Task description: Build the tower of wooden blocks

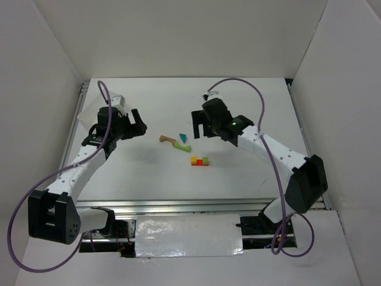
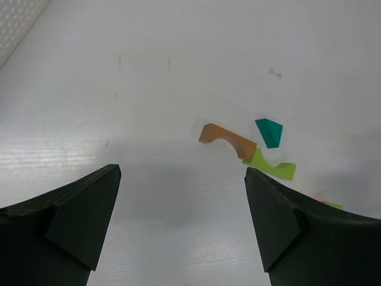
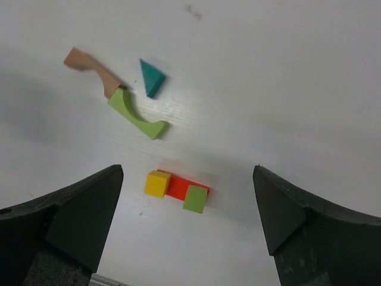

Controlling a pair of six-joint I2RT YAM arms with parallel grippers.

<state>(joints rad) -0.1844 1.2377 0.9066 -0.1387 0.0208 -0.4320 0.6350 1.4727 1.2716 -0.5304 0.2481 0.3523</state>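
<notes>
The blocks lie loose at mid-table. A red flat block (image 1: 200, 161) carries a yellow cube (image 1: 194, 159) and a green cube (image 1: 206, 159). Left of it, a tan arch (image 1: 167, 140) touches a green arch (image 1: 181, 146), with a teal wedge (image 1: 184, 138) beside them. My left gripper (image 1: 139, 122) is open and empty, left of the tan arch (image 2: 226, 138). My right gripper (image 1: 202, 130) is open and empty, above the red block (image 3: 178, 187), the yellow cube (image 3: 157, 183) and the green cube (image 3: 195, 198). The teal wedge (image 3: 152, 77) shows in both wrist views.
A white box (image 1: 116, 100) sits at the back left, behind my left gripper. White walls enclose the table on three sides. A metal rail (image 1: 178, 205) runs along the near edge.
</notes>
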